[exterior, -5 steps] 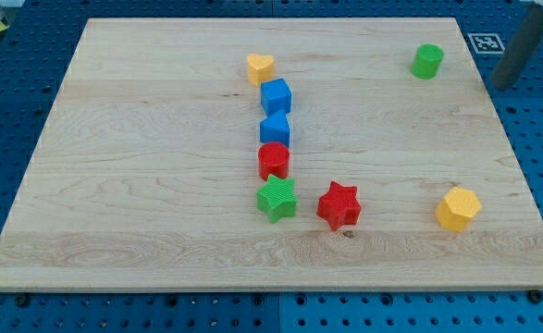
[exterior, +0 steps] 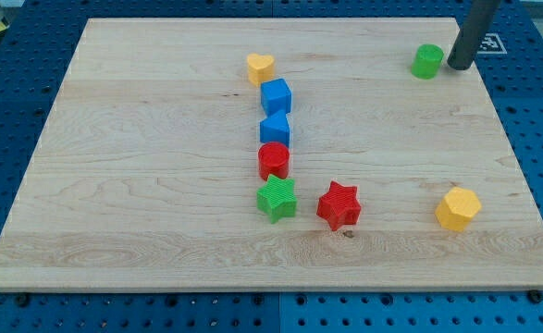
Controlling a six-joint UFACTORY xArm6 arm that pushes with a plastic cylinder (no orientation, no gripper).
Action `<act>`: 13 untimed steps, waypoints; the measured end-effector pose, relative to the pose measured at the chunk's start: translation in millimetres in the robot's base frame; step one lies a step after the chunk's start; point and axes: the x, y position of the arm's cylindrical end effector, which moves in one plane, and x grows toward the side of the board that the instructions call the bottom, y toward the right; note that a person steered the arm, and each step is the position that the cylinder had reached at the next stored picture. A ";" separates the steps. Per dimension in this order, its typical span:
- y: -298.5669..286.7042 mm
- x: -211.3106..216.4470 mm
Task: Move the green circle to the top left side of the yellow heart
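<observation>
The green circle stands near the board's top right corner. The yellow heart lies at the top middle, far to the view's left of it. My tip is just to the right of the green circle, with a small gap between them. The dark rod rises from it out of the view's top edge.
Below the heart runs a column: a blue cube, a blue block, a red circle and a green star. A red star lies beside the green star. A yellow hexagon sits at the lower right.
The rod has moved left and slightly up, from off the board's right edge to right beside the green circle. No block has moved.
</observation>
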 end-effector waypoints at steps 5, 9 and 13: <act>-132.5 -23.7; -223.3 -27.8; -247.0 -17.1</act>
